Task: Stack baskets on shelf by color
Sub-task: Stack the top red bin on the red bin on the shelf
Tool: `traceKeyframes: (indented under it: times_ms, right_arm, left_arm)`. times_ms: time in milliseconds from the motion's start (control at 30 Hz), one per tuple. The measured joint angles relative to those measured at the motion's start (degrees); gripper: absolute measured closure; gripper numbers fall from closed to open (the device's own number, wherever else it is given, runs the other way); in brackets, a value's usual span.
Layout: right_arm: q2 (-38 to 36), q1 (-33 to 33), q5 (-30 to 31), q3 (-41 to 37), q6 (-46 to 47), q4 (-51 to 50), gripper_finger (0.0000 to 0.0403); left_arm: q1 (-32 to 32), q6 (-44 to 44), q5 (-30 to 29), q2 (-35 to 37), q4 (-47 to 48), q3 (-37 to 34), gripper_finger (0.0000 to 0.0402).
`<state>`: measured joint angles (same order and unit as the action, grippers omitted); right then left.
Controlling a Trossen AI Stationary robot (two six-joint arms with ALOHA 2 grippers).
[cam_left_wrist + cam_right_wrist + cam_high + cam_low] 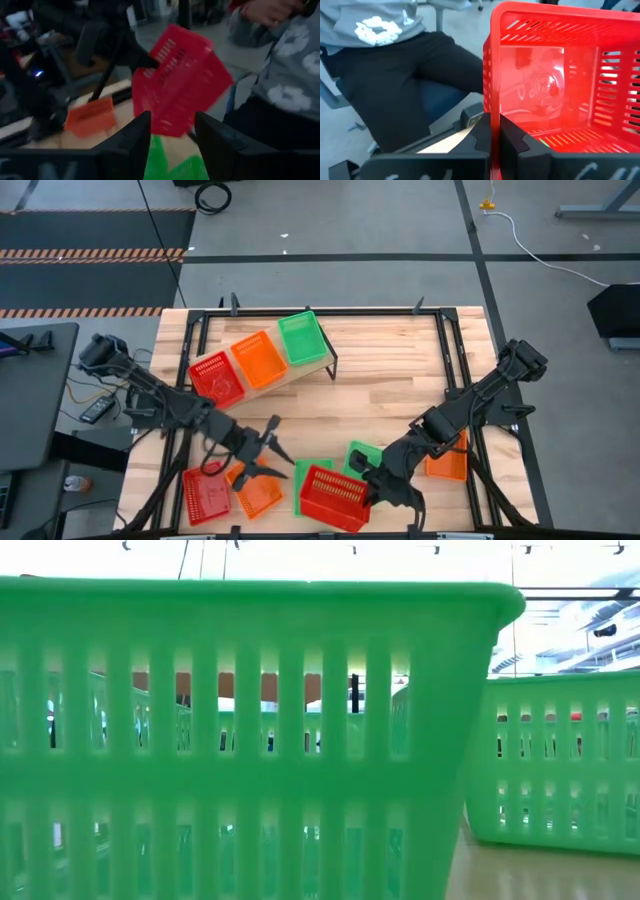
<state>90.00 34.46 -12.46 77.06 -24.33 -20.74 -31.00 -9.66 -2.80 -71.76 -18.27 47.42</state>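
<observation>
A red basket (333, 498) hangs tipped over the table's near edge, with my right gripper (372, 488) shut on it; the left wrist view shows it in the air (180, 80). My left gripper (275, 450) stands open to its left, with nothing between the fingers (172, 135). The shelf (330, 365) at the far left carries a red (215, 378), an orange (260, 360) and a green basket (302, 338), side by side on their bottoms. Two green baskets (250, 740) (560, 760) fill the low view. My right gripper pinches one wall of the red basket at its rim (491, 107), one finger inside (512, 137) and one outside. It comes from the table's right, slanting down. The basket is lifted clear and tipped, its opening toward the gripper.
Loose on the near table lie a red (205, 490), an orange (255, 492) and two green baskets (310, 475) (362, 455), and another orange one (447, 458) at the right. A person in a grey top (380, 25) sits just past the near edge.
</observation>
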Motion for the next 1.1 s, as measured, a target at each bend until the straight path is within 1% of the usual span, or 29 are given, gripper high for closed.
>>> traceKeyframes:
  times_ms: [100, 133, 267, 467, 533, 633, 867, 1000, 1100]
  right_arm:
    - [0.0, 0.0, -0.2, 0.0, -0.7, 1.4, 0.0389]
    - [0.0, 0.0, -0.3, 0.0, -1.2, 1.6, 0.0389]
    - [0.0, 0.0, -0.3, 0.0, -2.8, 1.6, 0.0389]
    - [0.0, 0.0, -0.3, 0.0, -2.9, 1.9, 0.0389]
    - [0.0, -0.1, -0.3, 0.0, -2.9, 2.1, 0.0389]
    - [0.0, -0.4, -0.3, 0.0, -2.9, 2.6, 0.0389]
    - [0.0, -2.0, -0.3, 0.0, -3.0, 3.6, 0.0389]
    - [0.0, -3.4, -1.2, -0.1, -4.4, 4.7, 0.0389]
    - [0.0, -4.2, -2.0, -0.1, -4.6, 5.2, 0.0384]
  left_arm:
    - [2.4, -0.9, 6.9, -2.3, -5.1, 0.1, 0.0229]
    - [2.9, -1.4, 8.0, -2.9, -5.5, 0.0, 0.0226]
    - [5.1, -3.3, 9.7, -4.7, -8.2, 0.0, 0.0224]
    - [6.8, -5.2, 17.3, -7.3, -15.6, 0.0, 0.0227]
    - [7.1, -5.2, 19.1, -8.2, -16.3, 0.0, 0.0227]
    - [7.1, -4.6, 21.2, -9.6, -17.2, 0.0, 0.0228]
    - [7.6, -4.9, 22.2, -11.6, -22.4, 0.2, 0.0229]
    - [7.8, -5.8, 27.0, -13.9, -22.3, 2.8, 0.0241]
    - [7.7, -5.7, 29.8, -15.6, -20.9, 4.6, 0.0269]
